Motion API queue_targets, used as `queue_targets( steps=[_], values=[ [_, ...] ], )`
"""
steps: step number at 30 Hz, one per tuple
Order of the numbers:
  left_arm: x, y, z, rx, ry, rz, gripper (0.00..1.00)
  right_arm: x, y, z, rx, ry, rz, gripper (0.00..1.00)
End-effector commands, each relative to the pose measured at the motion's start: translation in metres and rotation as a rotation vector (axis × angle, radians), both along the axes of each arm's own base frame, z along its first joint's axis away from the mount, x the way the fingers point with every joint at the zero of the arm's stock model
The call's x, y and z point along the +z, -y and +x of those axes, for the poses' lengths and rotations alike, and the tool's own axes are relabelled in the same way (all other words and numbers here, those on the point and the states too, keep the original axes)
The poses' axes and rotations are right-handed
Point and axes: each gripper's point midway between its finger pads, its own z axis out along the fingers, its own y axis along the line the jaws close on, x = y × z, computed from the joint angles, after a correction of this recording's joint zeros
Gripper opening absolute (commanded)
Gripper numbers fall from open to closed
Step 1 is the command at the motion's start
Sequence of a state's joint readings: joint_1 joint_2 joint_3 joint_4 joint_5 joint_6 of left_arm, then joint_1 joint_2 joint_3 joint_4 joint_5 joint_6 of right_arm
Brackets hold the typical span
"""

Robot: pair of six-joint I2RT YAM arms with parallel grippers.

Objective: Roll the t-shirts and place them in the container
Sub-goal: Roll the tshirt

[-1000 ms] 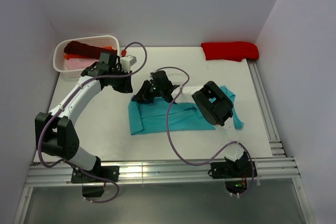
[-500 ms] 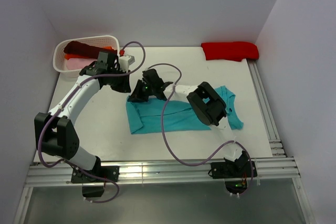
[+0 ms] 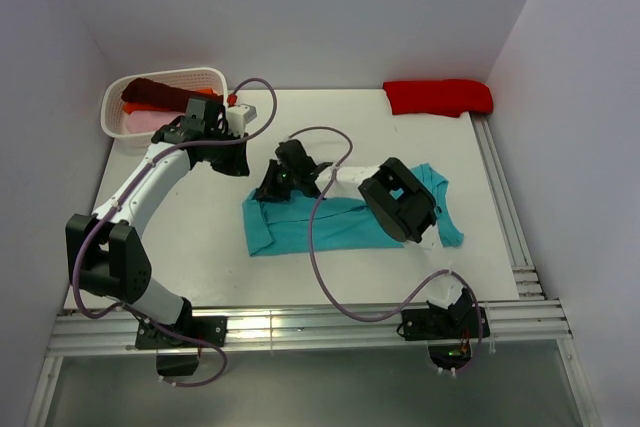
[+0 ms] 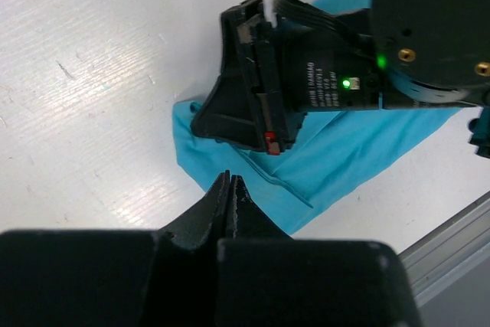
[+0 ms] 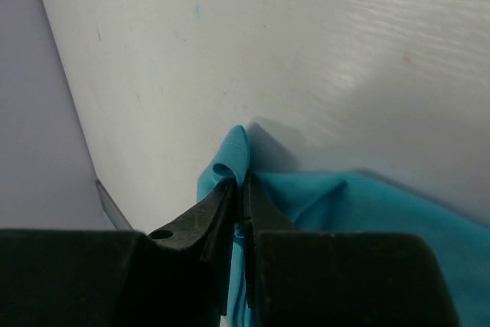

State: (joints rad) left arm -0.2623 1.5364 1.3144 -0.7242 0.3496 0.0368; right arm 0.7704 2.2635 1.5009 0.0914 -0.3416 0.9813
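While the teal shirt (image 3: pixel 340 229) lies flat across the middle of the desk (image 3: pixel 200 247), with its long side running from 9 to 3 o'clock, the right hand (image 3: pixel 268 190) is at its corner toward 10 o'clock. In the right wrist view the two fingers are clenched on a small raised fold of teal cloth at the edge, so this hand is grasping the teal shirt.

The left hand (image 3: pixel 240 165) is just beside it, at 10 o'clock from that corner. Its fingers are pressed together with nothing between them. In the left wrist view the tips are over the edge of the shirt, near the black body of the right hand. They do not touch the cloth.

The right arm (image 3: pixel 400 209) reaches over the shirt, and its big black joint hides part of the cloth on the 3 o'clock half. A purple cable (image 3: pixel 312 247) of this arm also crosses the shirt from the far side to the near side.

At 10 o'clock on the desk stands a white basket (image 3: pixel 165 74) holding a maroon shirt (image 3: pixel 155 92), a pink shirt (image 3: pixel 150 121) and a bit of orange shirt (image 3: pixel 131 107). The left arm's wrist hides the basket's near corner. At 1 o'clock, by the far edge, a red shirt (image 3: pixel 438 97) lies bundled, well apart from both hands.
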Motion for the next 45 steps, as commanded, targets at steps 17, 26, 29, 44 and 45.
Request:
queue_targets(
  steps=[17,26,29,44,45],
  values=[
    [0.01,0.002,0.006,-0.005,0.028,-0.017,0.0,0.065,0.0,0.007,-0.047,0.207,-0.032,0.13],
    [0.01,0.0,0.007,-0.001,0.031,-0.014,0.0,0.064,-0.016,0.009,-0.021,0.251,-0.11,0.13],
    [0.009,0.0,0.006,-0.003,0.025,-0.013,0.0,0.057,-0.015,0.01,-0.018,0.243,-0.131,0.13],
    [-0.004,0.0,0.005,-0.018,-0.019,0.001,0.0,0.03,-0.003,0.014,-0.066,0.211,-0.207,0.14],
    [-0.007,0.0,0.004,-0.019,-0.025,0.006,0.0,0.035,-0.003,0.013,-0.071,0.216,-0.197,0.14]
  ],
)
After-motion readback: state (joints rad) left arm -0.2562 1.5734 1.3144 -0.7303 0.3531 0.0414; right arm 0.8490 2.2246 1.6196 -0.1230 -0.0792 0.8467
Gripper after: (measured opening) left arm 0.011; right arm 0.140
